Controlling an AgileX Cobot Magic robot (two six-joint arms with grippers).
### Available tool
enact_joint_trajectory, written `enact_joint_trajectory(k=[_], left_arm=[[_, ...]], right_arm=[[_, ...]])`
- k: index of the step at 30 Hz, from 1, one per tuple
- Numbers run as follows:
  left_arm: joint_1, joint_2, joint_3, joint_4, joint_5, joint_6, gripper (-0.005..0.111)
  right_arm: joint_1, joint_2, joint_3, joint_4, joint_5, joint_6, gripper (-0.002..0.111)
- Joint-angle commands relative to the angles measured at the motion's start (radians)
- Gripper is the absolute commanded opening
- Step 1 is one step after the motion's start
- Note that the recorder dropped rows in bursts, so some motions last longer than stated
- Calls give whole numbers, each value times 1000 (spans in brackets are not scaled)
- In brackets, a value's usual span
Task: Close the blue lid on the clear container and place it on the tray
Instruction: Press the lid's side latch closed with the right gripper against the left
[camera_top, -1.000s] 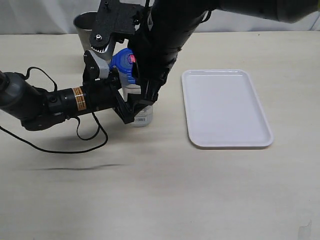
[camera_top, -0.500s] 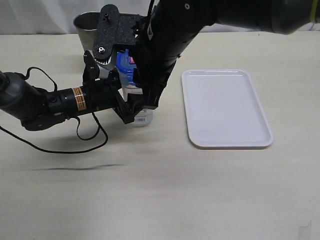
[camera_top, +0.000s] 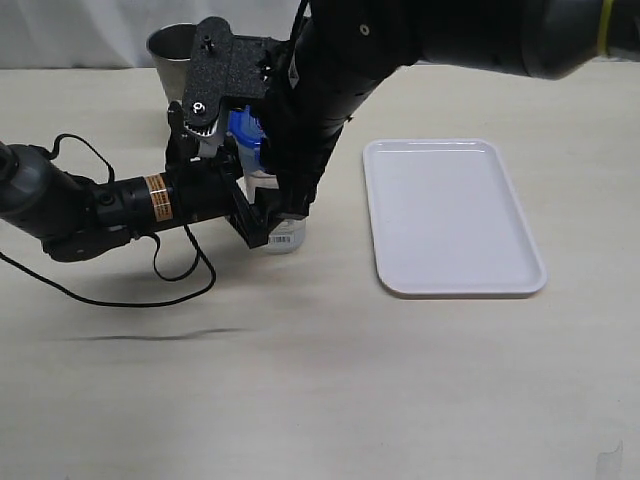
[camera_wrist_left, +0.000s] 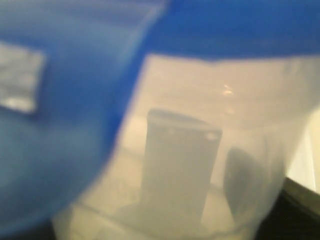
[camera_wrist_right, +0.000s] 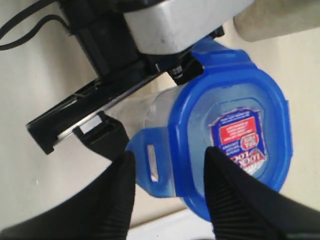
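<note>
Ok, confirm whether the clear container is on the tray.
No, the clear container stands on the table beside the tray, apart from it.

Blue lid (camera_wrist_right: 235, 135) sits sticker-up on the clear container (camera_wrist_right: 150, 107) | a snap flap (camera_wrist_right: 150, 165) juts at the lid's eight o'clock | right gripper (camera_wrist_right: 170, 159) fingers spread astride it

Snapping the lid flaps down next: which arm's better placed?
Probably right. The right tool hangs open over the blue lid, fingers straddling a flap. The left tool is clamped around the clear container, steadying it.

Beige table (camera_top: 400, 380): white tray (camera_top: 450, 215) rt; clear container (camera_top: 285, 238) ctr; metal cup (camera_top: 170, 55) behind; cable (camera_top: 120, 300) lft.
</note>
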Motion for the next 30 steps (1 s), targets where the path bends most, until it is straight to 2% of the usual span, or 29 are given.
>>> enact_joint_trajectory(k=[1,8,12,30], left_arm=[[0,0,-5,-6,-17,-13,0],[0,0,-5,-4,-13,-13,0],[0,0,-5,-2,-15,-13,0],[0,0,-5,63,-24,-13,0]], right_arm=[[1,47,5,4,-2,-16,42],[1,96,5,-95,83,-40,41],[1,98,5,-94,83,-37,30],[1,176,5,-107,79,-39,29]])
